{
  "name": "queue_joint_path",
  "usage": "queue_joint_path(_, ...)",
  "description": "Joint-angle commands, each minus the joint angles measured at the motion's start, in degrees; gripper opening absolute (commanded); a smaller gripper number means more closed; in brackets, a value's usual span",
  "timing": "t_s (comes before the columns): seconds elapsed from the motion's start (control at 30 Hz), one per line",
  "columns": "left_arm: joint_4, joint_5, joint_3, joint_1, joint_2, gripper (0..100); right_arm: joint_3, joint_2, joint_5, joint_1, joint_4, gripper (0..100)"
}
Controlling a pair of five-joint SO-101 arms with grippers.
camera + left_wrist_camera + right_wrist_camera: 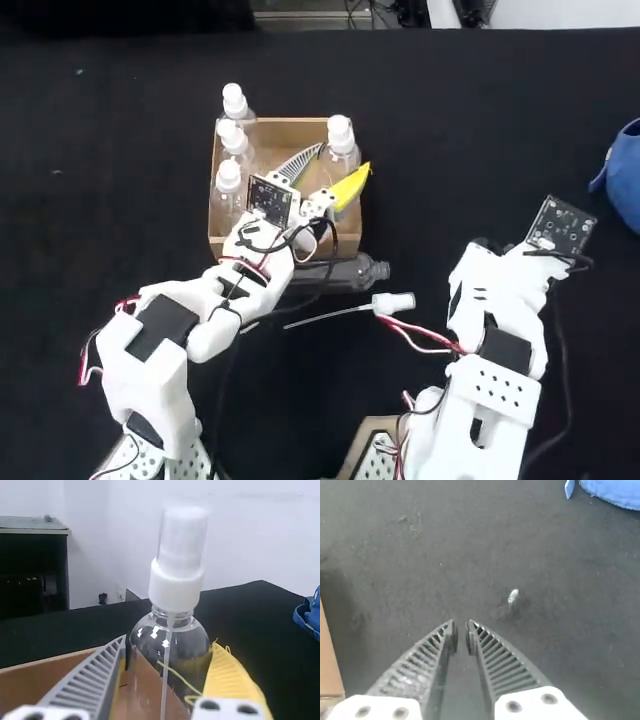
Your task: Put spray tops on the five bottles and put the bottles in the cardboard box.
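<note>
Cardboard box [275, 140] sat on the black table [120, 170], with the left arm stretched over it. Left gripper [343, 160] had its grey finger and yellow finger clamped either side of the held bottle [172, 640]. That bottle was upright, raised over the box's right edge near the far right corner, with a white spray top on.

Second bottle [232, 136] and third bottle [229, 178] were both capped and upright along the box's left wall. Fourth bottle [234, 103] was also capped, at the far left corner. It couldn't be told whether it stood inside the box or just behind it.

Bare bottle [352, 270] had no top. It lay on its side on the table just in front of the box, partly under the left arm. Loose spray top [393, 302] lay on the table near that bottle's neck without touching it, its thin tube running toward the left arm.

Right gripper [460, 632] hung over bare table with nothing in it, fingers almost together and only a thin gap at the tips. Blue object [625, 170] sat at the table's right edge.
</note>
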Motion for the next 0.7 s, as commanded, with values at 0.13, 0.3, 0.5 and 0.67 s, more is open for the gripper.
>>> queue_joint_path(0.13, -1.85, 1.23, -0.22, -0.84, -0.44, 3, -0.4, -1.63, 0.09, -0.53, -1.67, 1.5)
queue_joint_path(0.3, -1.76, 8.7, -0.22, -3.38, -0.44, 3, -0.31, -1.63, 0.09, -0.53, -1.67, 1.5)
queue_joint_path(0.5, -1.67, 5.98, 1.27, -2.86, -0.44, 3, -0.31, -1.63, 0.09, -0.53, -1.67, 1.5)
queue_joint_path(0.67, -1.67, 5.8, 2.24, -3.3, -0.44, 3, -0.22, -1.63, 0.09, -0.53, -1.67, 1.5)
